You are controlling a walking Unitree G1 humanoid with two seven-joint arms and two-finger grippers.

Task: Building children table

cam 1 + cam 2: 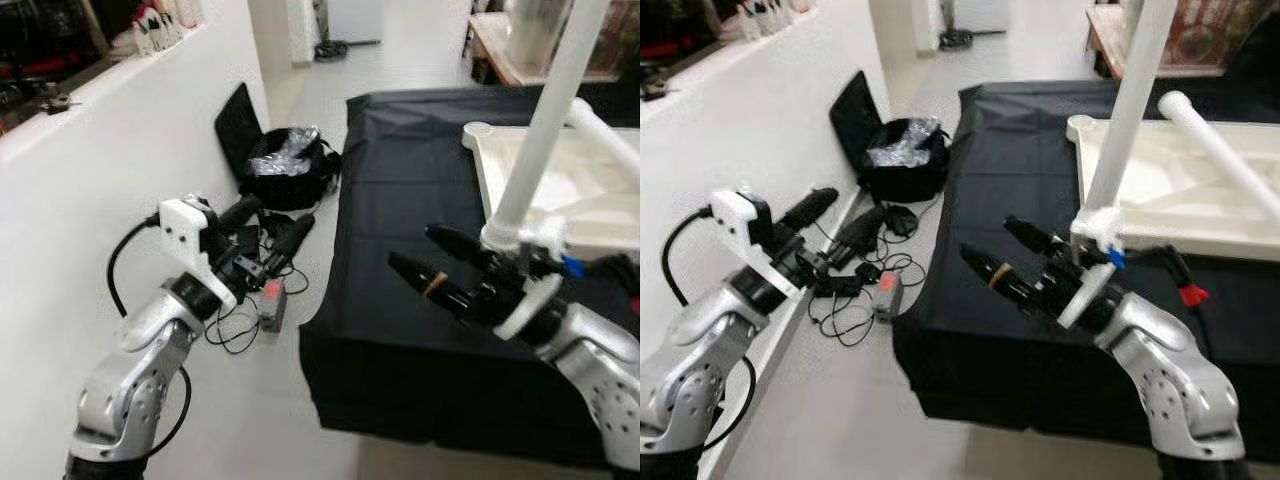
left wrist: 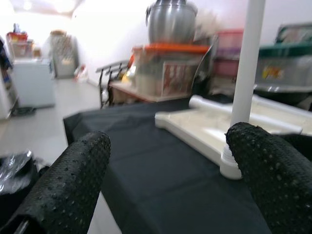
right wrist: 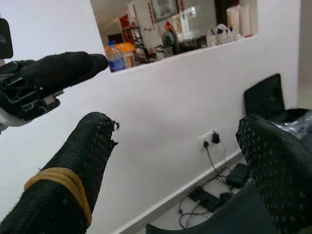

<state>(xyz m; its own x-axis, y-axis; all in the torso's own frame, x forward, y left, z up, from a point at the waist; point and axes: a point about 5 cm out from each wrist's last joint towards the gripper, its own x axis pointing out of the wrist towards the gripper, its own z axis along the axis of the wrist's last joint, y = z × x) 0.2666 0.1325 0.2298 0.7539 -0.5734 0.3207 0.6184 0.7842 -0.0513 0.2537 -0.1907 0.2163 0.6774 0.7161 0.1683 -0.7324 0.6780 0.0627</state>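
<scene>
Tabletop [image 1: 560, 180] lies upside-down on the black surface [image 1: 400, 250], probably light stiff plastic; grab its upright leg [image 1: 545, 130] low. Both grippers, left [image 1: 265, 232] and right [image 1: 425, 250], are spread, empty.

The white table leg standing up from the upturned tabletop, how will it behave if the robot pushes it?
The white table leg looks like a stiff tube, so it probably won't bend. It stands tall on the upturned tabletop, so a sideways push high up may lever it loose. Its smooth surface might slip between fingers.

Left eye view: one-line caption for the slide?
Both grippers, left and right, open beside an upturned white table with one leg upright, on black cloth.
</scene>
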